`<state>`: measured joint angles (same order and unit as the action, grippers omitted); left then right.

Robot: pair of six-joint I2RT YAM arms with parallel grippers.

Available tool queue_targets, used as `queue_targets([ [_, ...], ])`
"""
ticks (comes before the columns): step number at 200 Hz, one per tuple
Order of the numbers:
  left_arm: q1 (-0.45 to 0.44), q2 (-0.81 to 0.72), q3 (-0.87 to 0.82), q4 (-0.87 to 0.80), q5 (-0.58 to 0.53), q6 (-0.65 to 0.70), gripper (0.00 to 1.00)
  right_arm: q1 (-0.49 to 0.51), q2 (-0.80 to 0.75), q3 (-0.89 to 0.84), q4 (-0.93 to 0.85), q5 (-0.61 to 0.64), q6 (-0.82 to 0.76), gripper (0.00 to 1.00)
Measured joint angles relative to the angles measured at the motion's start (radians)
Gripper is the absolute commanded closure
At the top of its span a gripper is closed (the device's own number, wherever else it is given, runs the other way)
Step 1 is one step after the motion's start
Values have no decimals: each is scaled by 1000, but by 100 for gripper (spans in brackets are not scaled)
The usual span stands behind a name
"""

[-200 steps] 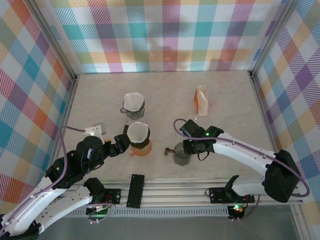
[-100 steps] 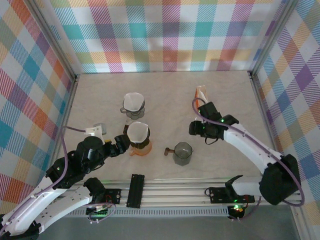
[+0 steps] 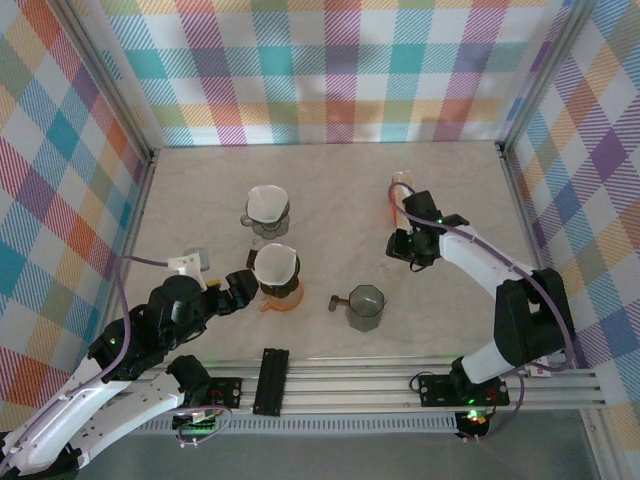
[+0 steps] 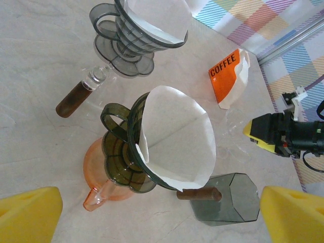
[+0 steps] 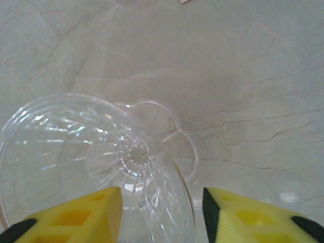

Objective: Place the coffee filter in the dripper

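Observation:
A clear glass dripper (image 5: 96, 162) lies on the marble under my right gripper (image 5: 162, 217), which is open. Its yellow pads (image 5: 248, 217) straddle the dripper's near rim, and a small gap shows at the right pad. From above, my right gripper (image 3: 403, 246) sits just in front of the orange COFFEE filter packet (image 3: 401, 200). A white coffee filter (image 4: 177, 136) sits in a dark dripper (image 3: 276, 268) on an orange server. My left gripper (image 4: 162, 217) hangs wide open just to the left of it, holding nothing.
A second dark dripper with a filter (image 3: 266, 206) stands further back on a brown-handled server. A grey hexagonal server (image 3: 363, 306) with a brown handle stands near the front. The aluminium rail (image 3: 400, 375) runs along the near edge, and plaid walls close in three sides.
My right arm has left the grey server and swung back and right to the filter packet. Its jaws widened, then narrowed again. The left arm has stayed put.

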<state>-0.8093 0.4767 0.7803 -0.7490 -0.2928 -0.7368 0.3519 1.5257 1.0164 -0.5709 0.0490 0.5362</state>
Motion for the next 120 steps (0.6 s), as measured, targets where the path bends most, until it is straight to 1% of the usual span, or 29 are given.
queue_targets([
  [12,0,4,0,0,0,0,0,-4,19,3,7,-6,0,62],
  [42,0,12,0,0,0,0,0,-13,50,4,10,-17,2,77],
  [83,0,12,0,0,3,0,0,-19,23,6,20,-48,-12,97],
  [96,0,12,0,0,5,0,0,-19,5,6,10,-48,-23,100],
  [120,0,13,0,0,10,0,0,-19,-68,3,-16,-51,-37,100],
])
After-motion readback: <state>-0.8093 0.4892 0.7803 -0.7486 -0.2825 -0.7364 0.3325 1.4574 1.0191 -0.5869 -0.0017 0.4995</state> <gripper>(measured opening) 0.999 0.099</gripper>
